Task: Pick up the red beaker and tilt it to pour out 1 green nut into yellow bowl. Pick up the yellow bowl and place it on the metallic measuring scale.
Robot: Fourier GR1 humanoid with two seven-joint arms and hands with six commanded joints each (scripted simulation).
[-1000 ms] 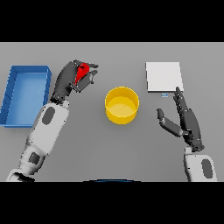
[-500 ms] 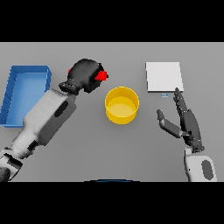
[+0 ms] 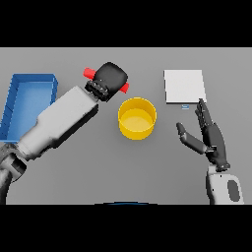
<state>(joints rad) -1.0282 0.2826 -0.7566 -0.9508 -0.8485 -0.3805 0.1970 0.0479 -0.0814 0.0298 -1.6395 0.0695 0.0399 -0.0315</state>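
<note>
Red beaker [image 3: 88,73] lies nearly on its side in the curled left hand [image 3: 110,78], lifted above the grey surface [image 3: 147,167], with one red end showing left of the hand and the other just beside the rim of the yellow bowl [image 3: 137,118]. The bowl stands mid-surface, between a blue tray [image 3: 29,86] and the pale square scale [image 3: 184,86]. The right hand [image 3: 209,135] rests below the scale, fingers straight and spread, holding nothing.

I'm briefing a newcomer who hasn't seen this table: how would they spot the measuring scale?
Start at the yellow bowl mid-table, then look to the robot's right and farther back. The scale is the flat pale square lying just beyond the open right hand, the only flat, colourless thing there.
</note>
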